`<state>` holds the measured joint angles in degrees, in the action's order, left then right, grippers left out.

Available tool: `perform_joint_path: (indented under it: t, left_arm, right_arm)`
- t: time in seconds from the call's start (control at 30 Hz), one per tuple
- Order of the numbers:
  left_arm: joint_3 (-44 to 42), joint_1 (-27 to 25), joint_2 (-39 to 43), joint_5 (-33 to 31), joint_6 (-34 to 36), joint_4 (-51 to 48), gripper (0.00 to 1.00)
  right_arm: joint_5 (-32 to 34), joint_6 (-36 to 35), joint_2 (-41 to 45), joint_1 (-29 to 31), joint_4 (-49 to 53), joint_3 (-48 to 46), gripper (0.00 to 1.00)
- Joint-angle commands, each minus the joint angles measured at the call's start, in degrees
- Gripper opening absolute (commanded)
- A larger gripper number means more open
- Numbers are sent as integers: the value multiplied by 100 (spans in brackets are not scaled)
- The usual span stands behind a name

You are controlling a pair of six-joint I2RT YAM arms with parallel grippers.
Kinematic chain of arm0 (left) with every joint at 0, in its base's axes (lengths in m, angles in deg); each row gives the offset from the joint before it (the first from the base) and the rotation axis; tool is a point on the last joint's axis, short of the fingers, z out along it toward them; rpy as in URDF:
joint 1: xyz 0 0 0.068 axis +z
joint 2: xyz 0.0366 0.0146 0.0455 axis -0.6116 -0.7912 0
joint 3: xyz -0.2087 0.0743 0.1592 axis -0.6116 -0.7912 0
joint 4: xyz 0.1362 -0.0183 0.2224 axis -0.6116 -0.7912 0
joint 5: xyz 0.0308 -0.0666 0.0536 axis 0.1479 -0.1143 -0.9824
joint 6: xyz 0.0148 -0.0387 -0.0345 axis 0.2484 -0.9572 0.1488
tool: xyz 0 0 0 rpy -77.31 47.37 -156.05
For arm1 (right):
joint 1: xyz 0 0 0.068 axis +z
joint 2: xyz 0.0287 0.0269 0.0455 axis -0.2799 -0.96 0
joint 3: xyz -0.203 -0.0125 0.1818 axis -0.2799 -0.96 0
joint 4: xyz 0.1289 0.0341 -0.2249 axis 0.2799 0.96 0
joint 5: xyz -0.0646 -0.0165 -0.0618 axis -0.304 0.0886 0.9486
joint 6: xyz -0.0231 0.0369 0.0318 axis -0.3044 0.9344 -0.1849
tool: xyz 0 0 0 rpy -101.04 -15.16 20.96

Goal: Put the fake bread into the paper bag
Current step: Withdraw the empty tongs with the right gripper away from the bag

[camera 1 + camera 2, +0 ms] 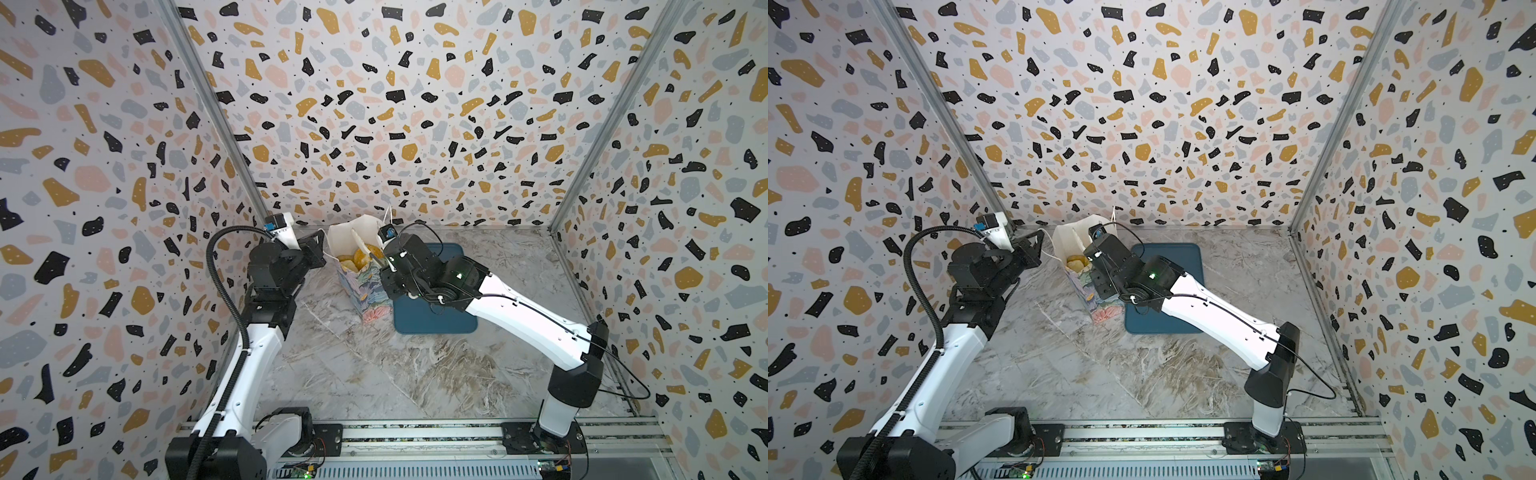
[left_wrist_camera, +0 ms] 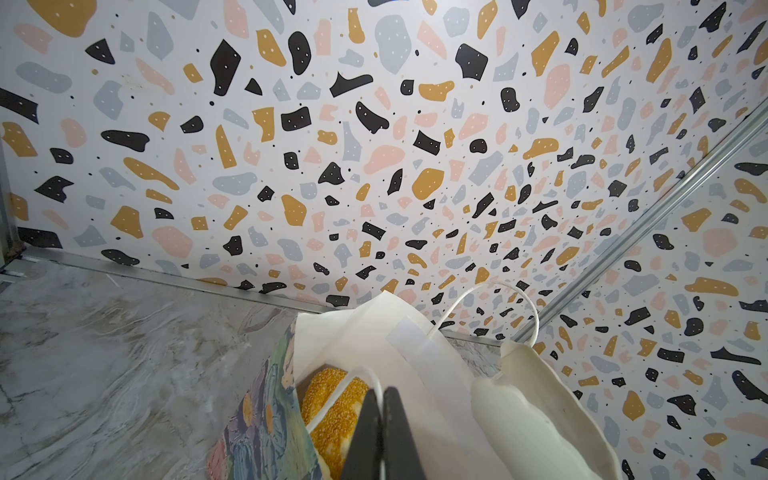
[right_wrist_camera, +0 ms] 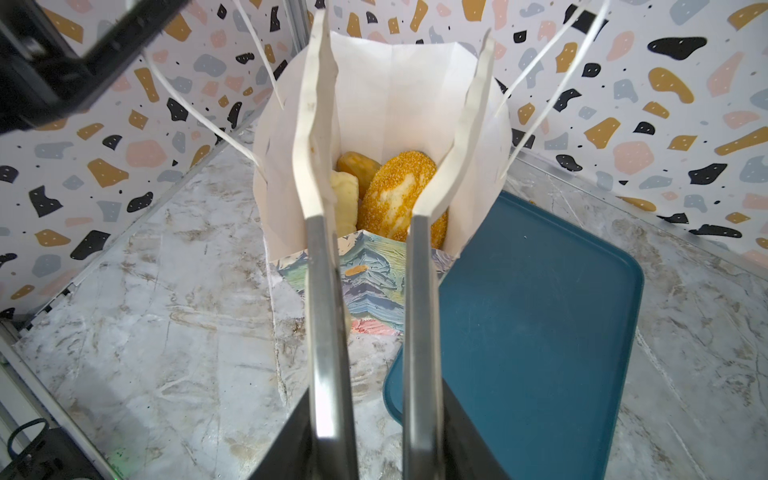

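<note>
The paper bag (image 1: 368,297) (image 1: 1098,301) stands upright at the back middle of the table, floral outside, white inside. Fake bread lies in it: a seeded oval loaf (image 3: 395,195) (image 2: 332,415), a brown roll (image 3: 357,166) and a pale piece (image 3: 345,195). My left gripper (image 2: 380,401) (image 1: 318,245) is at the bag's left rim, shut on a thin white cord handle (image 2: 372,376). Over the bag's mouth my right gripper (image 3: 403,35) (image 1: 365,249) is open, its white fingertips (image 3: 316,83) spread, nothing between them.
A flat dark-blue tray (image 1: 432,322) (image 3: 540,311) lies just right of the bag, under the right arm. The patterned back wall (image 1: 395,166) stands close behind the bag. The bag's other cord handle (image 3: 540,75) sticks up at the far rim.
</note>
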<state>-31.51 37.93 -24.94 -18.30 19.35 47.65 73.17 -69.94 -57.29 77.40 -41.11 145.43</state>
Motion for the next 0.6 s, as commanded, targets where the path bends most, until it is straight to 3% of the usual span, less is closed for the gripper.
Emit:
perform_joint_path:
  t: [0.0, 0.57]
  left_arm:
    - [36, -23, 130, -53, 139, 196, 0]
    - [21, -23, 140, -190, 199, 154, 0]
  right_arm:
    - [140, -40, 424, 35, -456, -110, 41]
    - [557, -123, 1815, -155, -1582, -2031, 41]
